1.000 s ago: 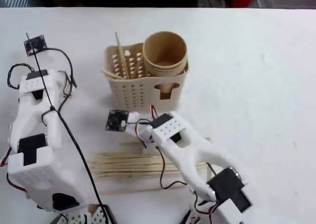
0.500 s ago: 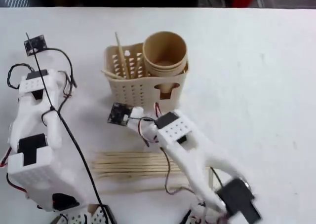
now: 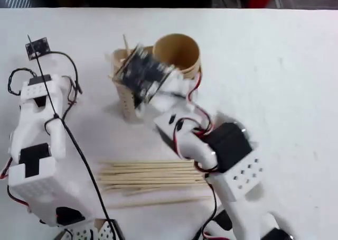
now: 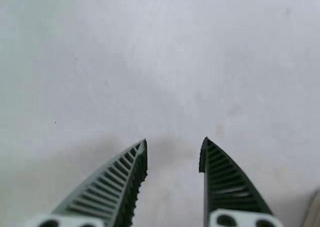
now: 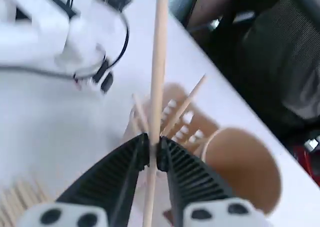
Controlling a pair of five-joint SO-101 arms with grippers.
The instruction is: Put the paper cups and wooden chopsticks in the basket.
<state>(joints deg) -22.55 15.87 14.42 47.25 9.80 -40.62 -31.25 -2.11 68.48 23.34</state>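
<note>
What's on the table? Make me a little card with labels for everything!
Right pincer: shut on one chopstick, up over the basket
Left pincer: open, over bare table
Paper cups: stacked inside the basket
Sticks in basket: a few, poking up beside the cups
Chopstick pile: lying flat on the table, not yet in the basket

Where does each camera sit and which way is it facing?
High view: fixed above the table, looking down; left arm, right arm, basket, loose chopsticks.
Left wrist view: on the left arm, facing tabletop; the left end effector shows, open.
Right wrist view: on the right arm, facing basket and paper cups; the right end effector grips one chopstick.
Shared: basket and cups, in high and right wrist views.
</note>
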